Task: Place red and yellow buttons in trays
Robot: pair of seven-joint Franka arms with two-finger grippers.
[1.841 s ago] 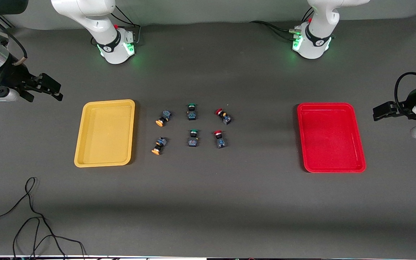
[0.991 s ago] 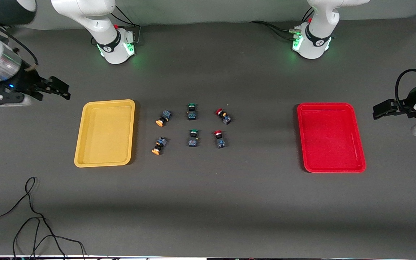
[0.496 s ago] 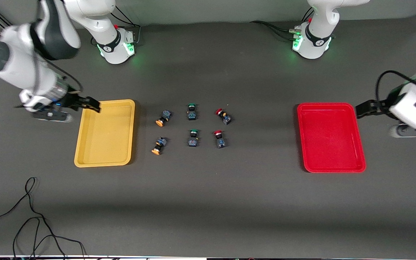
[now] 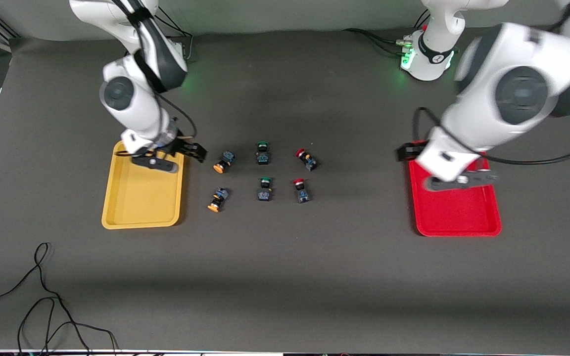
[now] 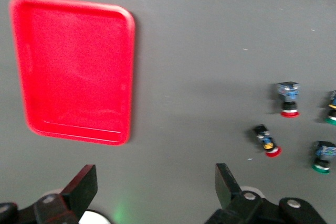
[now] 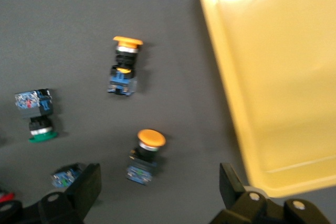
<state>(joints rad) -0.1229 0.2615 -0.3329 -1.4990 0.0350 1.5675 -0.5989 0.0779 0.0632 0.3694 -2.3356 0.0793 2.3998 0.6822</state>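
Two yellow-capped buttons (image 4: 224, 161) (image 4: 217, 200) lie beside the yellow tray (image 4: 141, 202). Two red-capped buttons (image 4: 306, 158) (image 4: 301, 190) lie toward the red tray (image 4: 455, 215). My right gripper (image 4: 196, 152) is open and empty over the yellow tray's corner, close to the farther yellow button. Its wrist view shows both yellow buttons (image 6: 125, 66) (image 6: 146, 156), the yellow tray (image 6: 278, 77) and the open right gripper (image 6: 160, 184). My left gripper (image 4: 402, 152) is open and empty at the red tray's corner. Its wrist view shows the red tray (image 5: 73, 66), both red buttons (image 5: 288, 98) (image 5: 267, 141) and the open left gripper (image 5: 155, 187).
Two green-capped buttons (image 4: 262, 152) (image 4: 264, 189) lie between the yellow and red ones. A loose black cable (image 4: 42, 296) lies near the front camera at the right arm's end. Both trays hold nothing.
Both arms have swung in from the table's ends toward the middle. The right gripper crossed the yellow tray; the left gripper reached the red tray's corner. No button has moved.
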